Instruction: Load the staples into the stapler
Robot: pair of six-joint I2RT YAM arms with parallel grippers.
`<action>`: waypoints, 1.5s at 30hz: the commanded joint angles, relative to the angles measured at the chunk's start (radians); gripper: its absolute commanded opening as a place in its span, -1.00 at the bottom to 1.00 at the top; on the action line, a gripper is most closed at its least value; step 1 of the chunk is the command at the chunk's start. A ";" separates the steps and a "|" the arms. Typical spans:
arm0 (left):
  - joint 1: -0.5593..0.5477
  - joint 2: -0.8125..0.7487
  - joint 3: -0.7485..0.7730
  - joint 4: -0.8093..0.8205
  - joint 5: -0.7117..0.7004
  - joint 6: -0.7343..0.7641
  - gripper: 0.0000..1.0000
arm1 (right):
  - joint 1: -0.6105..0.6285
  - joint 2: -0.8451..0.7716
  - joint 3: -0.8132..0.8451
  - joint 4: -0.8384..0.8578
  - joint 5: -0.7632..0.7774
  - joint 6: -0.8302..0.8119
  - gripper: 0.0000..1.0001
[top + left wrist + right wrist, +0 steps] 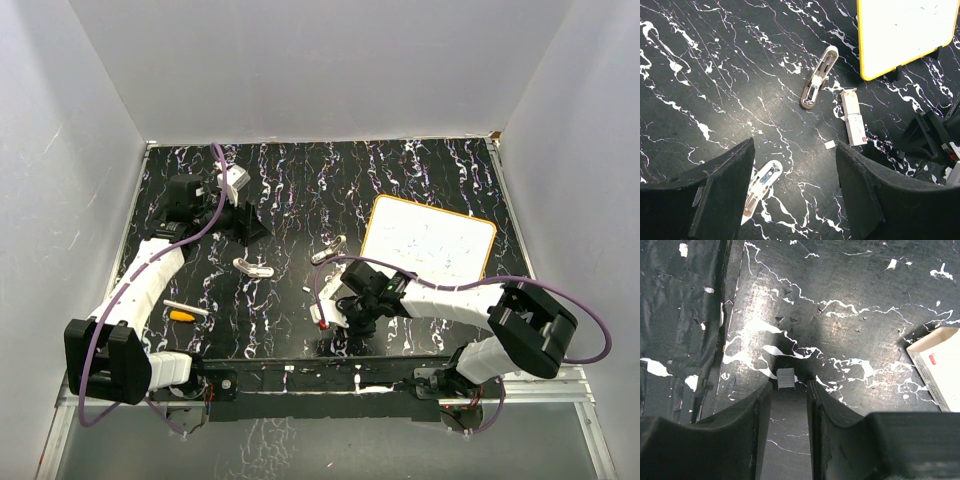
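Grey staples [786, 378] between right pincer [789, 386], narrowly parted

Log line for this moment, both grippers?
left gripper open, empty | right gripper straddling small grey staple strip, contact unclear | cream plastic stapler lying open, untouched

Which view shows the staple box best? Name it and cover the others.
Left wrist: the staple box lies whole, flap open, near the open stapler. Right wrist catches only its corner at the frame edge. Top external shows just a small pale block.
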 commanded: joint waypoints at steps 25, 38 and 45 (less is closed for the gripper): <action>0.011 -0.038 -0.009 0.008 0.034 0.003 0.29 | 0.009 -0.013 -0.063 0.051 0.053 -0.016 -0.55; 0.011 -0.031 -0.031 0.040 0.082 0.006 0.29 | -0.034 -0.071 -0.015 0.106 0.008 0.066 -0.67; 0.010 -0.036 -0.035 0.070 0.180 0.000 0.29 | -0.130 -0.092 0.122 0.095 -0.112 0.155 -0.68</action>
